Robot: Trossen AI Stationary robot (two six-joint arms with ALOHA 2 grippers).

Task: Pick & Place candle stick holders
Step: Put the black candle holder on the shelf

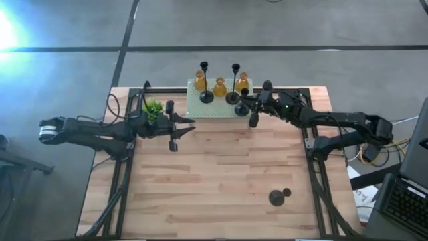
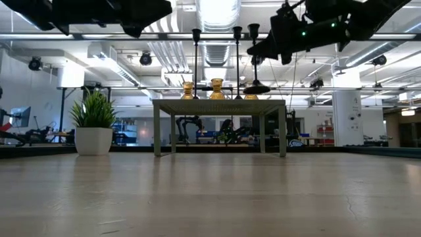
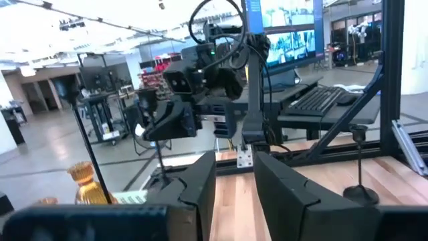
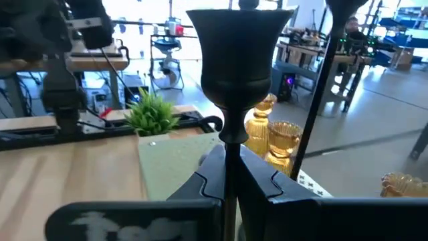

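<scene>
The mint-green stand (image 1: 214,102) stands at the table's far middle. On it stand two black holders (image 1: 204,82) (image 1: 234,84) and three amber holders (image 1: 219,87). My right gripper (image 1: 249,105) is shut on a third black holder (image 2: 255,59) over the stand's right near corner. A fourth black holder (image 1: 277,196) stands upright on the table at the near right; it also shows in the left wrist view (image 3: 360,167). My left gripper (image 1: 179,127) hangs open and empty above the table, left of the stand. My right gripper pinches the black holder's thin stem (image 4: 231,157) between its two fingers, just below the cup (image 4: 239,60). The fingers come level from the table's right side and lie across the stem. The holder hangs upright, and its domed base (image 2: 256,88) is clear above the stand's top.
A small green potted plant (image 1: 154,107) stands on the table left of the stand, close to my left arm. Black frame rails (image 1: 314,161) run along the table's left and right sides. The wooden table top (image 1: 214,181) lies in front of the stand.
</scene>
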